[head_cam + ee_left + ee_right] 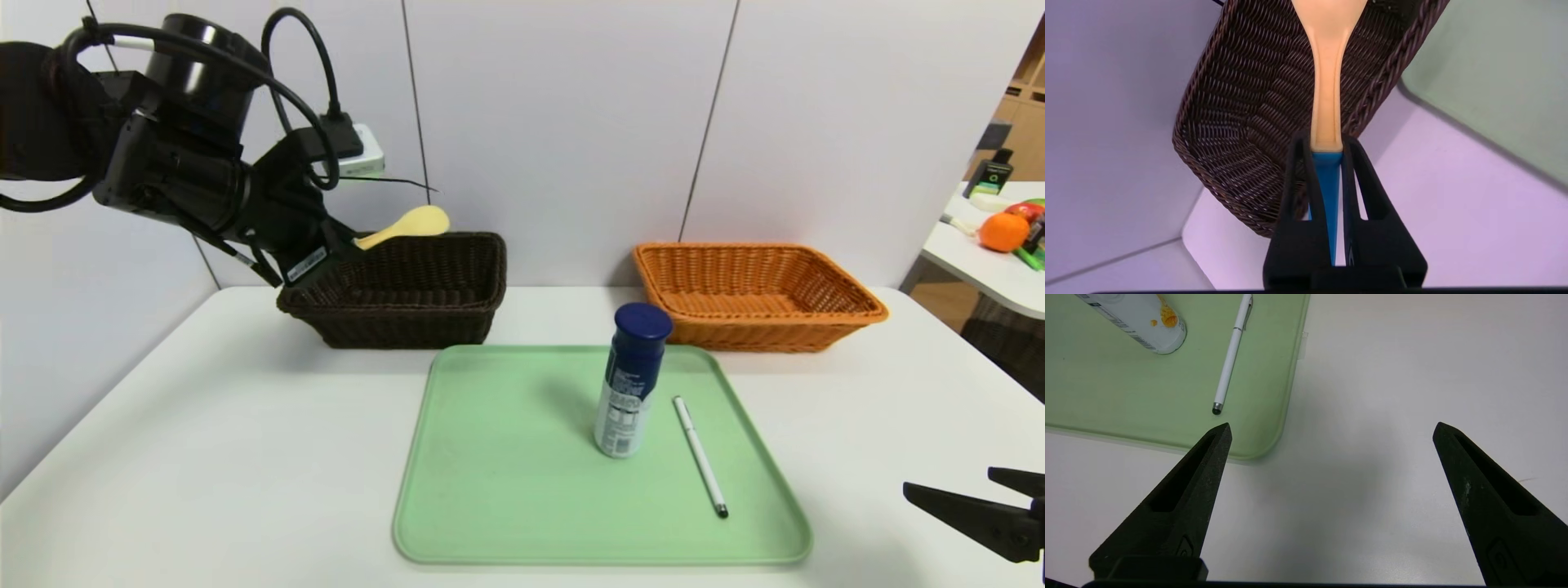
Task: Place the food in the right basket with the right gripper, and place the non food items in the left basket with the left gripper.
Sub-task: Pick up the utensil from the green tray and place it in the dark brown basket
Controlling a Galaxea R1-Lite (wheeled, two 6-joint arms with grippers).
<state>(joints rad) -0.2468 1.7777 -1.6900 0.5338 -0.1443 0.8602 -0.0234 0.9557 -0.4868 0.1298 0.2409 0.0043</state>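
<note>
The left tool (1327,143) is raised at the far left, tilted down, its jaws closed tight. The right tool (1331,428) rests low at the right, jaws wide apart.

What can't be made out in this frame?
- Spoon: bowl tip cut off by the left wrist view's edge; blue handle mostly hidden between the left gripper fingers.
- Canister: label print too small in the head view.
- Right gripper: cut off at the head view's corner.

White panelled wall (571,122); white side table (992,273).
</note>
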